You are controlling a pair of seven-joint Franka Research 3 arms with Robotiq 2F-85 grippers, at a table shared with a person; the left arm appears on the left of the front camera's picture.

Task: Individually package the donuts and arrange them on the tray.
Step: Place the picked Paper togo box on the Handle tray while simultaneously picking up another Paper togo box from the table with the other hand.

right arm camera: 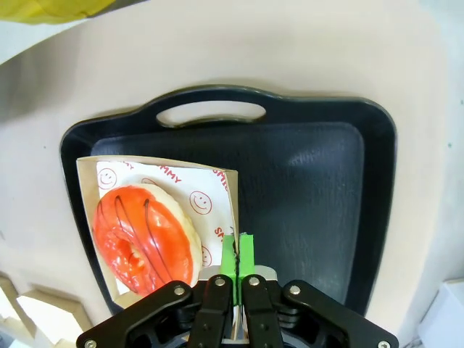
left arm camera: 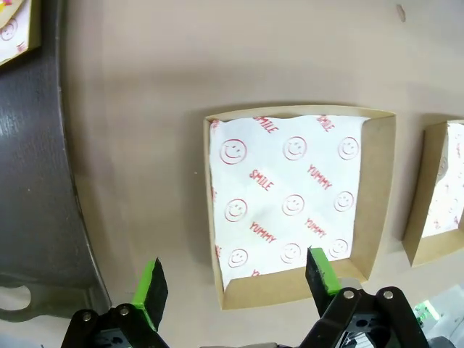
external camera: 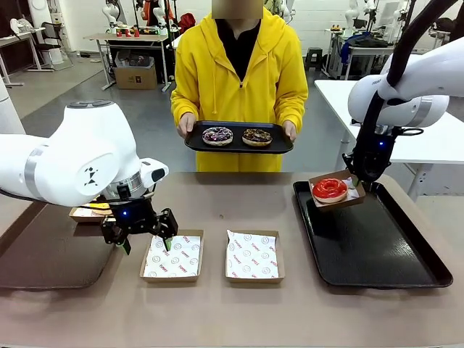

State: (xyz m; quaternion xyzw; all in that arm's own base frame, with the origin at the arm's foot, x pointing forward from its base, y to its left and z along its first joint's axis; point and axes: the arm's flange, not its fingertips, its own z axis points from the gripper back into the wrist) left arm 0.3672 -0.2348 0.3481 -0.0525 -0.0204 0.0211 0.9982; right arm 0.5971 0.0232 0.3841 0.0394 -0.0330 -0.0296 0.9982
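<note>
While our right hand [right arm camera: 238,250] pinches the cardboard box [right arm camera: 156,164] holding the red donut [external camera: 330,189] over the black tray [external camera: 377,246], our left hand [external camera: 147,245] hangs open above an empty lined box [left arm camera: 290,196].

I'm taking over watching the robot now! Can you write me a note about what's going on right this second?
Left tool: open, hovering at the edge of the left empty box.
Right tool: shut on the rim of the box holding the red donut, at the black tray's far left corner; cannot tell if it is set down.
Yellow donut: boxed on the brown tray, half hidden by the left arm.
Purple donut and chocolate donut: unboxed on the person's tray.
Done: two boxed.
Left: box the other two; a second empty box waits.
</note>
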